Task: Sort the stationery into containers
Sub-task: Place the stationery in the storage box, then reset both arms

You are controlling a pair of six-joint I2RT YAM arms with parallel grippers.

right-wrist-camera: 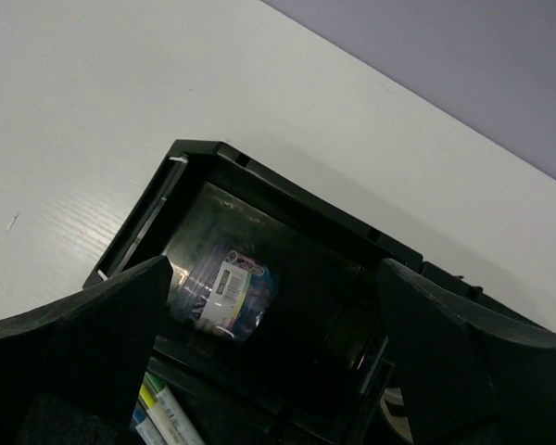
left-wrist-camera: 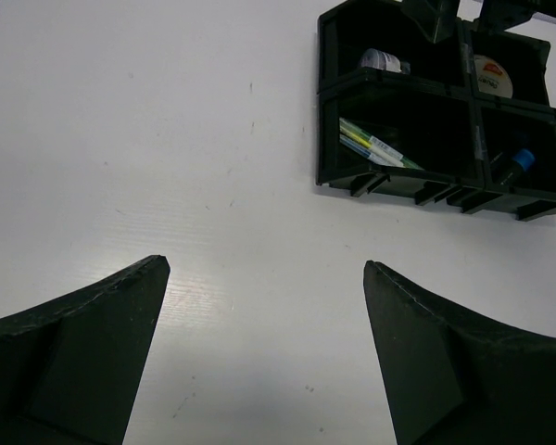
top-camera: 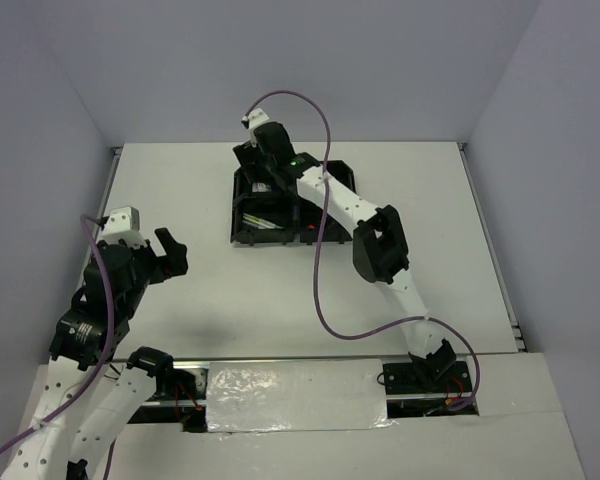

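Observation:
The black four-compartment tray (top-camera: pixel 242 228) stands at the far middle of the table. In the left wrist view, the tray (left-wrist-camera: pixel 389 181) holds a silvery roll (left-wrist-camera: pixel 382 61), a beige tape roll (left-wrist-camera: pixel 492 76), yellow-green sticks and pens (left-wrist-camera: pixel 375 148) and a blue-capped highlighter (left-wrist-camera: pixel 521 162), each in its own compartment. My right gripper (top-camera: pixel 263 168) hovers open and empty over the far-left compartment. Its wrist view shows my right gripper (right-wrist-camera: pixel 273 269) above the wrapped silvery roll (right-wrist-camera: pixel 224 292) lying inside the tray (right-wrist-camera: pixel 287 199). My left gripper (left-wrist-camera: pixel 267 269) is open and empty over bare table at the near left (top-camera: pixel 170 255).
A purple cable (top-camera: pixel 320 280) loops from the right arm over the table's middle. The table's raised edges (top-camera: pixel 115 160) bound both sides. Silver tape (top-camera: pixel 295 395) covers the near edge between the arm bases.

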